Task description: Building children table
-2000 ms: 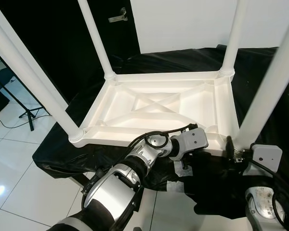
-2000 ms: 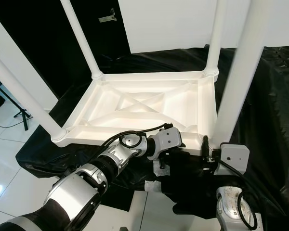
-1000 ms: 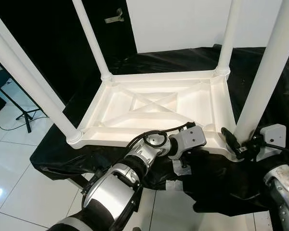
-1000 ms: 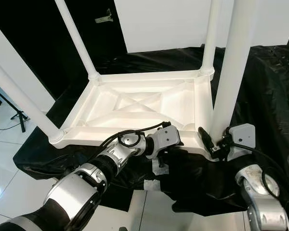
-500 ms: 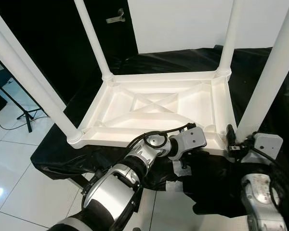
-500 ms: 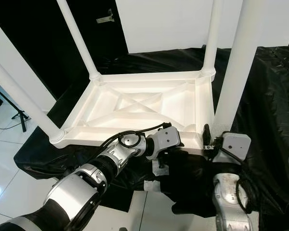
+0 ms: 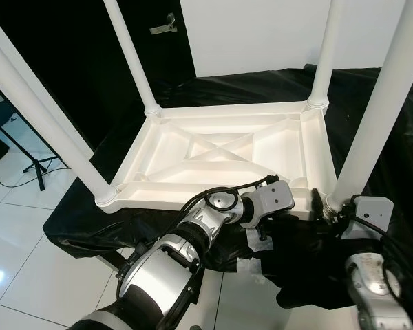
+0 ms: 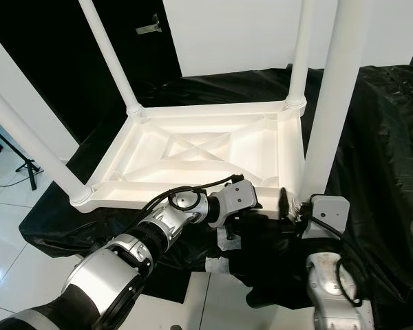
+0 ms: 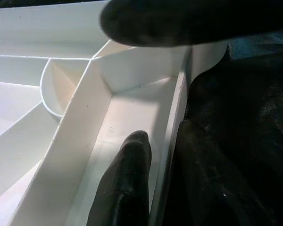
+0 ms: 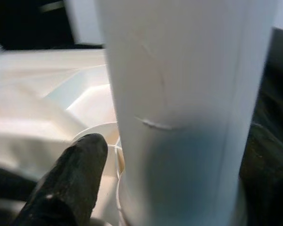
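White plastic forms the upturned children's table (image 7: pixel 224 155), which lies top-down on a surface draped in crinkled black cloth (image 7: pixel 372 103), its four round white legs pointing up. The left gripper (image 9: pixel 155 174) sits at the table's near rim, jaws nearly closed on that thin wall, one black finger (image 9: pixel 127 183) inside the frame and the other outside. The right gripper (image 7: pixel 321 205) is at the foot of the near right-hand leg (image 7: pixel 375 113), one finger touching the socket collar; whether its jaws hold the leg cannot be told.
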Robot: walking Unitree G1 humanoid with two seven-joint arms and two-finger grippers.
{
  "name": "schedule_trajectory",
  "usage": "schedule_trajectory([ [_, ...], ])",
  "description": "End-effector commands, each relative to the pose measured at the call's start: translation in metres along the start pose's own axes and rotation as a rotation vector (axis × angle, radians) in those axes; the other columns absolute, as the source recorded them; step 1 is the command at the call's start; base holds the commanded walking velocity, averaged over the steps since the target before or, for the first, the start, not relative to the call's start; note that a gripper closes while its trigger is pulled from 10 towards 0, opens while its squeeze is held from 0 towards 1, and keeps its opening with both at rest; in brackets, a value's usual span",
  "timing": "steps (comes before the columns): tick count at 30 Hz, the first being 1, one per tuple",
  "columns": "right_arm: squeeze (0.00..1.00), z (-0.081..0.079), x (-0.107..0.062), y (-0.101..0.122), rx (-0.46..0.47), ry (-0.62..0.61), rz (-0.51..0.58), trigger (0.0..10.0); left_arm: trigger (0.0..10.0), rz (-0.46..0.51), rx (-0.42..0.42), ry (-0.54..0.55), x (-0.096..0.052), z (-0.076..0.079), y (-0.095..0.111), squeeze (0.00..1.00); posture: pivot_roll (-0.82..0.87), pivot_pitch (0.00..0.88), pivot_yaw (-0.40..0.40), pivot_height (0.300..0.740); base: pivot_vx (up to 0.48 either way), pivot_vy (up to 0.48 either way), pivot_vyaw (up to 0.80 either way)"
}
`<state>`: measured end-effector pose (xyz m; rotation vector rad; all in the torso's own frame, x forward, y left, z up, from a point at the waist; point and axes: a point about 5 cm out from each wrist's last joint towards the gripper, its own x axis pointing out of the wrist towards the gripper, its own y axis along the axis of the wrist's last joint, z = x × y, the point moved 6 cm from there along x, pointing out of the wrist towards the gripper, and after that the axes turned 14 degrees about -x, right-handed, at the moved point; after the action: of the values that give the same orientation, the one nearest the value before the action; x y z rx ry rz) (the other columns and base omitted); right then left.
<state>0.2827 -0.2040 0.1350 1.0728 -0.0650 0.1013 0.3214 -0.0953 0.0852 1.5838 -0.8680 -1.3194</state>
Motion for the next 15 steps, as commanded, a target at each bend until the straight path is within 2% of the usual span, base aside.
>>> schedule_trajectory([
  [1,0.0,-0.001,0.002,0.01,-0.015,0.069,0.057,10.0,10.0,-0.045,-0.07,0.046,0.005,0.005,-0.023,0.0,-0.05,0.0,0.124,0.74,0.0,0.0,0.0],
  [2,0.0,-0.001,0.002,0.01,-0.015,0.069,0.057,10.0,10.0,-0.045,-0.07,0.046,0.005,0.005,-0.023,0.0,-0.05,0.0,0.124,0.74,0.0,0.0,0.0],
  [6,0.0,0.021,0.002,0.016,-0.078,0.079,0.086,10.0,10.0,-0.043,-0.07,0.044,0.005,0.006,-0.022,0.0,-0.06,0.0,0.127,0.74,0.0,0.0,0.0],
  [9,0.0,0.023,-0.001,0.016,-0.088,0.104,0.084,10.0,10.0,-0.043,-0.07,0.043,0.005,0.006,-0.022,0.0,-0.06,0.0,0.127,0.74,0.0,0.0,0.0],
  [10,0.0,0.023,-0.005,0.014,-0.089,0.137,0.076,4.7,10.0,-0.043,-0.068,0.043,0.005,0.006,-0.022,0.0,-0.06,0.0,0.128,0.74,0.0,0.0,0.0],
  [11,0.0,0.021,-0.009,0.012,-0.09,0.168,0.071,1.6,10.0,-0.043,-0.068,0.044,0.005,0.005,-0.021,0.0,-0.06,0.0,0.129,0.74,0.0,0.0,0.0],
  [12,0.0,0.018,-0.011,0.01,-0.087,0.195,0.063,0.0,10.0,-0.043,-0.067,0.045,0.005,0.005,-0.021,0.0,-0.06,0.0,0.129,0.74,0.0,0.0,0.0],
  [15,0.0,0.015,-0.014,0.008,-0.078,0.221,0.056,0.0,10.0,-0.043,-0.066,0.046,0.005,0.004,-0.021,0.0,-0.06,0.0,0.131,0.74,0.0,0.0,0.0],
])
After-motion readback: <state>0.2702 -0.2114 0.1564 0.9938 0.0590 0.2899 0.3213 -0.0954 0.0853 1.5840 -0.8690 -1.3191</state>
